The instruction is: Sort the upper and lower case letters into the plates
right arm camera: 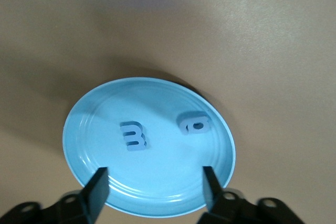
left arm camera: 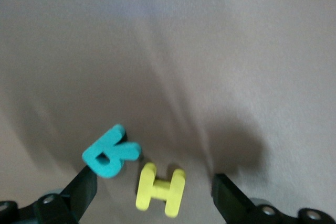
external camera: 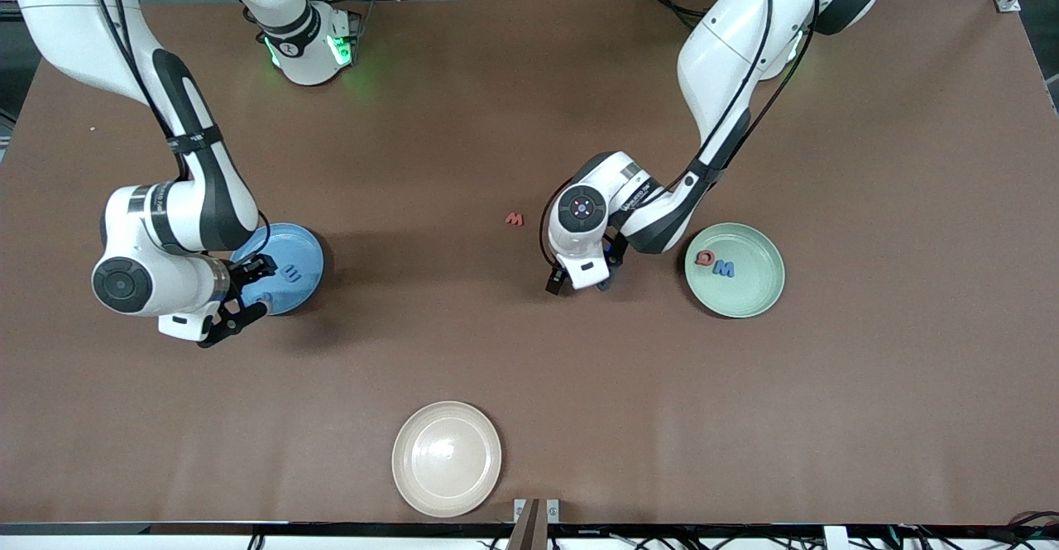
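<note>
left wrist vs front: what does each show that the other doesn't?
Only left wrist: a teal letter and a yellow H lying on the table between the left gripper's open fingers. Only front: blue plate, green plate, cream plate, red letter, right gripper. Both: left gripper, brown table.

text: red letter M (external camera: pixel 515 219) on bare table mid-area | blue M (external camera: pixel 724 269) in pale green plate (external camera: pixel 761 302) | yellow H (left arm camera: pixel 160 190), teal R (left arm camera: pixel 111 152) on table
</note>
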{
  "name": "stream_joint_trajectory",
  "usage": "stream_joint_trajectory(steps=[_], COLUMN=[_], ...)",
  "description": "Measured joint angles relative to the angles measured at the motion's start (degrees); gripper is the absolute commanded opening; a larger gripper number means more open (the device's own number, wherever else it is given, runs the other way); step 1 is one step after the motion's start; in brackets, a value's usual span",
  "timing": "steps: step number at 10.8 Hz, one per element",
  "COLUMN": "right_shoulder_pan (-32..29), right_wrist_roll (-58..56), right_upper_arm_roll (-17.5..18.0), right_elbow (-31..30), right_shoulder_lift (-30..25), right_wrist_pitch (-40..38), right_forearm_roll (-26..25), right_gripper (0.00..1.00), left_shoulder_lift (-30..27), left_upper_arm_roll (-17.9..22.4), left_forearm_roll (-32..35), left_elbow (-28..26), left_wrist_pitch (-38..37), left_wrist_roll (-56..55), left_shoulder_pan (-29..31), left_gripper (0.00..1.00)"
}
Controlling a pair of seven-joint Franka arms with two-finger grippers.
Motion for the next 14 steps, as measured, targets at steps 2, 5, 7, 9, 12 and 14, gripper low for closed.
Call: stream_joint_trajectory(steps=[2, 5, 7, 9, 12, 14], right_shoulder_pan=[0.9, 6.6, 11.2, 14.5, 17.1, 18.0], right_wrist_roll=[0.8, 2.2, 3.6, 4.0, 4.8, 4.9], right_upper_arm_roll=[0.4, 1.4, 3.0, 5.5, 11.5, 14.2], right_elbow=[1.6, 6.5, 8.7, 9.4, 9.1, 6.5], right_shoulder_lift=[-0.8, -2.7, -3.4, -3.5, -3.5, -3.3], right_wrist_pitch=[-1.4, -7.4, -8.6, -8.4, -4.1, 1.6], right_forearm_roll=[0.0, 0.1, 0.1, 0.1, 0.0, -1.6], right_gripper=[1.0, 1.0, 1.0, 1.0, 0.97, 0.91], left_shoulder_lift=[0.0, 0.0, 0.0, 0.1, 0.0, -0.3], left_upper_arm_roll=[0.8, 1.2, 1.3, 1.4, 1.4, 1.4], left_forearm_roll=[0.0, 0.0, 0.0, 0.0, 0.0, -0.1], left_elbow=[0.5, 1.0, 1.5, 1.9, 2.6, 3.1], left_wrist_pitch=[-0.3, -0.4, -0.5, -0.5, -0.8, -1.6], left_wrist_roll=[-0.1, -0.3, -0.4, -0.4, -0.5, -0.5], left_shoulder_pan=[-0.8, -1.3, -1.4, -1.6, -1.8, -1.8], left_gripper=[0.87, 0.87, 0.79, 0.6, 0.27, 0.13])
